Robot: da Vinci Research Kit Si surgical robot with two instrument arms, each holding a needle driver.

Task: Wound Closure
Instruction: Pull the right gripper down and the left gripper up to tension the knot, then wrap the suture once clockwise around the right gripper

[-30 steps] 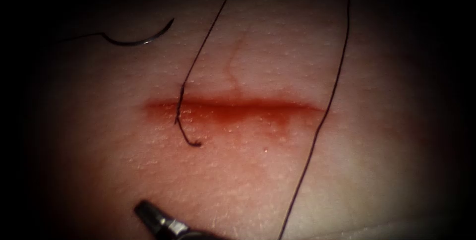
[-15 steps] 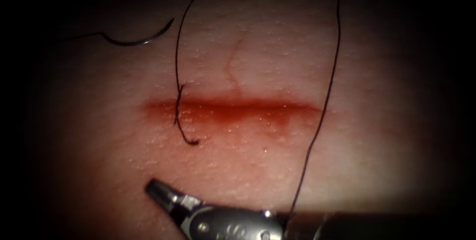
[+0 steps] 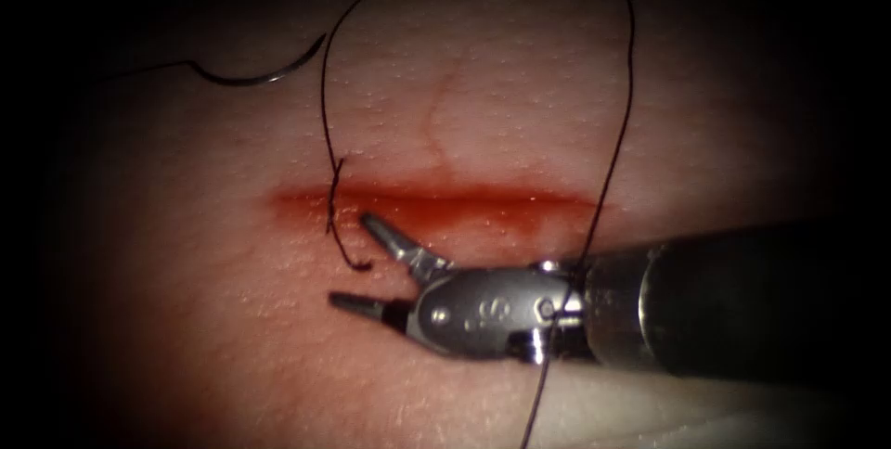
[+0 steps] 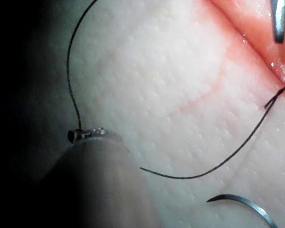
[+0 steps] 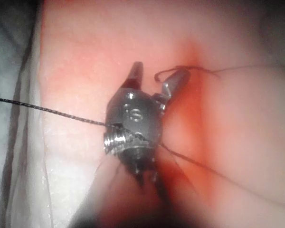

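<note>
Pale tissue [image 3: 464, 87] spreads across the endoscope view, and the cut [image 3: 436, 200] runs straight across it, red fluid [image 3: 483, 219] pooled along its line. The right arm's tool [image 3: 357, 262] reaches in from the right, its fingers [image 3: 390, 237] spread wide, gripping nothing. One finger lies at the cut's lower edge, the other on the skin below. Between and just left of them curls the short thread tail [image 3: 348, 254], hanging from the stitch [image 3: 336, 185] near the cut's left end, close to the tips but apart from them. The long thread [image 3: 624, 134] arcs up from the stitch and down across the tool's wrist. The needle [image 3: 255, 76] lies loose on the tissue, upper left, above the cut, well apart from the fingers. In the left wrist view the left arm's tool [image 4: 85, 135] has thread running to its tip; whether its fingers are clenched I cannot tell.
</note>
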